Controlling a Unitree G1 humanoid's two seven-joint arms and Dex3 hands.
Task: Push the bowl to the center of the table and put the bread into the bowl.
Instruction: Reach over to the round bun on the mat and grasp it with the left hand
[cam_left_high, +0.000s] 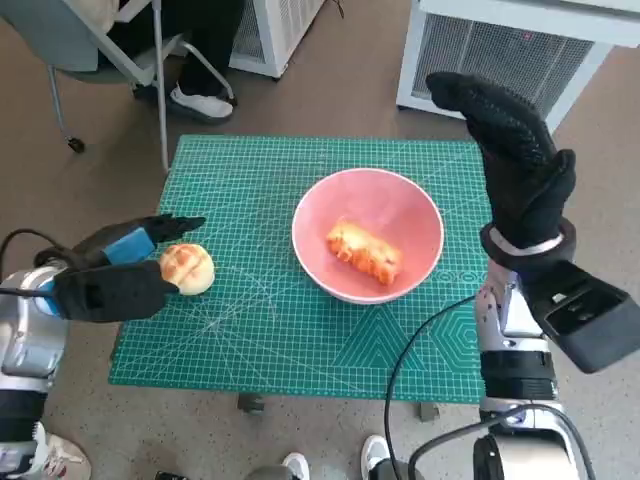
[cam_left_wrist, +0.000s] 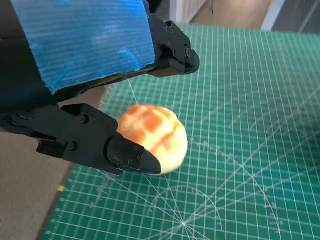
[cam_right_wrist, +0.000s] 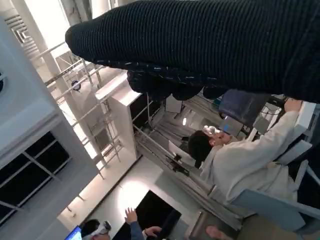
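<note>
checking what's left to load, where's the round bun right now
In the head view the round bun sits on the green mat near its left edge, between the left hand's fingers, left of the pink bowl.

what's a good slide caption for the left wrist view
Left hand closing around a round bread bun on the green cutting mat.
</note>
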